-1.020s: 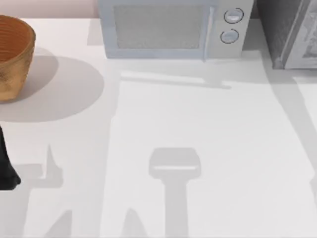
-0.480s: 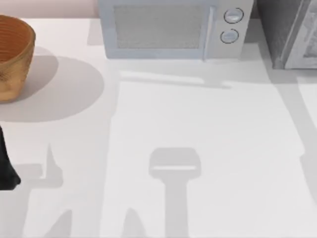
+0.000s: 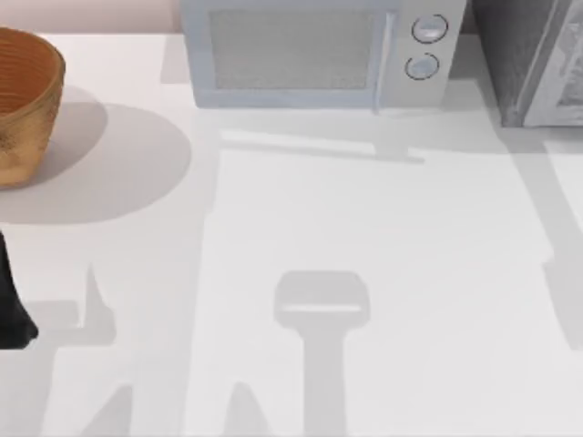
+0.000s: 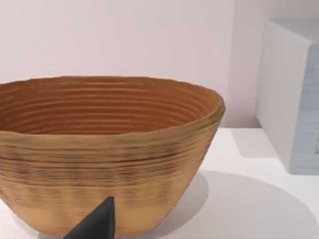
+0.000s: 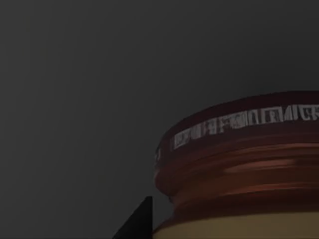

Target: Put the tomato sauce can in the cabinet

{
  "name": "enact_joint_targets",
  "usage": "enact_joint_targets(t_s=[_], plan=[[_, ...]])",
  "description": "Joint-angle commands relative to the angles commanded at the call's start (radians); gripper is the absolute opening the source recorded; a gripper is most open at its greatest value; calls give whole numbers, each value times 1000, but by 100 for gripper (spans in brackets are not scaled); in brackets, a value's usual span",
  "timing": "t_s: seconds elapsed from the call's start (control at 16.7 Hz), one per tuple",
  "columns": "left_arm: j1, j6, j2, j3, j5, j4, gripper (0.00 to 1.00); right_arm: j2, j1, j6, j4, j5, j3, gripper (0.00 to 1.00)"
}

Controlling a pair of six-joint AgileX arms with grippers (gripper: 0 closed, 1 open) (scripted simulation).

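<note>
You have one tomato sauce can (image 5: 244, 164), dark red-rimmed with a yellow label, close before the right wrist camera in dim grey surroundings. One grey speckled cabinet (image 3: 528, 55), one pale two-knobbed microwave (image 3: 310, 55), one woven brown basket (image 3: 27, 100). Neither claw's opening can be told.

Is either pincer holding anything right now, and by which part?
Cannot tell. The small cylindrical tomato sauce can with dark red bands sits close before the right wrist camera in darkness; no grip shows.

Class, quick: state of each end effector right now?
Left end effector: parked near the basket; state cannot be told.
Right end effector: beside the tomato sauce can, dark view; grip cannot be told.
</note>
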Motion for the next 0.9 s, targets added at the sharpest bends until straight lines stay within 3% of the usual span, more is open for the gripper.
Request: enact_joint_targets(t_s=[0.12, 0.9], plan=[[0, 0, 0, 0, 0, 0, 100, 0, 0, 0, 0, 0, 0, 0], [0, 0, 0, 0, 0, 0, 100, 0, 0, 0, 0, 0, 0, 98]])
